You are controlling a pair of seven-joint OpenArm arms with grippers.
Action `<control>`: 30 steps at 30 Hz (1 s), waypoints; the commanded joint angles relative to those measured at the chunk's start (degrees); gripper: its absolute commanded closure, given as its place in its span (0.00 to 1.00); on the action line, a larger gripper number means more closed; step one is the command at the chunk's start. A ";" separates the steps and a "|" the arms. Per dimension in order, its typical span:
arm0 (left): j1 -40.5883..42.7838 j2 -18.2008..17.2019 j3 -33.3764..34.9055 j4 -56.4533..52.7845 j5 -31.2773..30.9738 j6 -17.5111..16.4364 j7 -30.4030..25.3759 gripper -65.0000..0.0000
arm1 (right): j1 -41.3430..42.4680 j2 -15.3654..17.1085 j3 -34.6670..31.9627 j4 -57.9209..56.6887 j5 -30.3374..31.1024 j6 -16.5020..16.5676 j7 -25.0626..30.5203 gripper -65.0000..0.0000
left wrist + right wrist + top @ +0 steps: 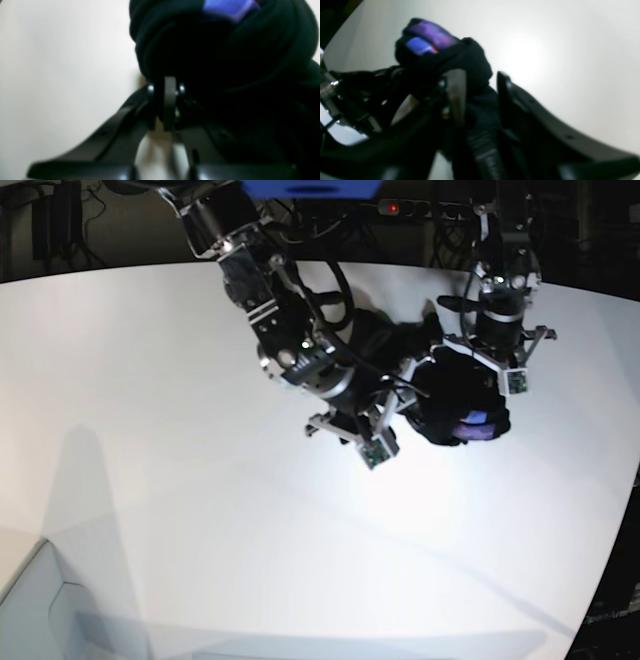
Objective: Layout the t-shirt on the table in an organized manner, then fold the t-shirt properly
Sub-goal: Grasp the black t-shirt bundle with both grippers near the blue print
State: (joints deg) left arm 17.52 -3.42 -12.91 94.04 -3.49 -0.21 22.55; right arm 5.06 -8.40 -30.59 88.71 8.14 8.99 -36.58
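Observation:
The black t-shirt lies bunched in a crumpled heap on the white table, its purple print facing the front. From the heap's far side, my left gripper is shut, its fingers pinching a dark fold of the t-shirt. In the base view its tips are buried in cloth. My right gripper comes in from the other side with its jaws apart. Black cloth of the t-shirt lies between its fingers and drapes over one of them.
The table's curved edge runs down the right side, with dark floor beyond. Cables and a power strip with a red light sit behind the arms. A pale box-like corner shows at the bottom left.

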 commanded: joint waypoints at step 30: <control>0.46 0.21 0.12 -2.39 -3.94 -0.10 -0.35 1.00 | 4.57 -0.60 -2.42 -8.49 17.31 0.02 1.81 0.31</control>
State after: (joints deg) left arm 17.91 -3.14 -12.86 90.96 -7.18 -0.19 22.26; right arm 8.56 -8.27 -32.97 79.22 24.51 8.78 -36.03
